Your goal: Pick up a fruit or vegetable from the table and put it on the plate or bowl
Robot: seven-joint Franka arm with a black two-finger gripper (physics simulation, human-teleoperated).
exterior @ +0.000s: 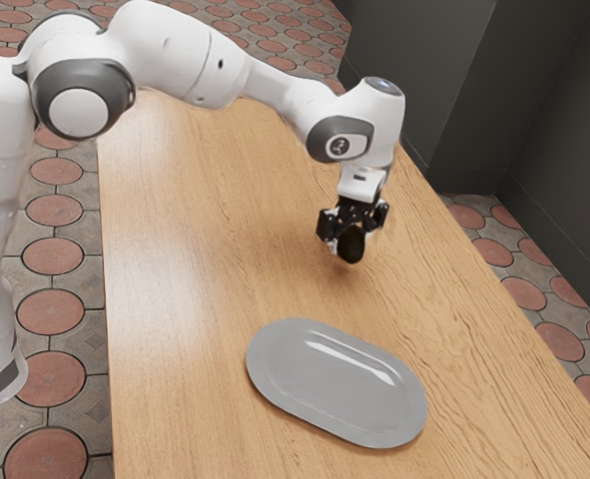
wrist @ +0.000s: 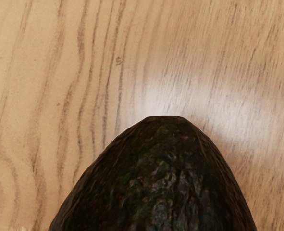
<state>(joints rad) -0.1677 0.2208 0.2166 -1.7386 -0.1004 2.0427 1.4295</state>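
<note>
Over the tabletop (exterior: 195, 249): my fingers (exterior: 327, 228) clench a dark avocado (exterior: 350, 246).
Nearby: grey oval plate (exterior: 334, 384), apart.
Room: floor (exterior: 50, 309) of red round tiles.

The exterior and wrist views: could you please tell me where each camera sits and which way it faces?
Exterior view: beside the arm, raised, looking down across the table and plate; the arm and gripper show, holding the avocado above the table.
Wrist view: on the hand, looking down past the avocado to the table.
Both share the avocado and the table.
</note>
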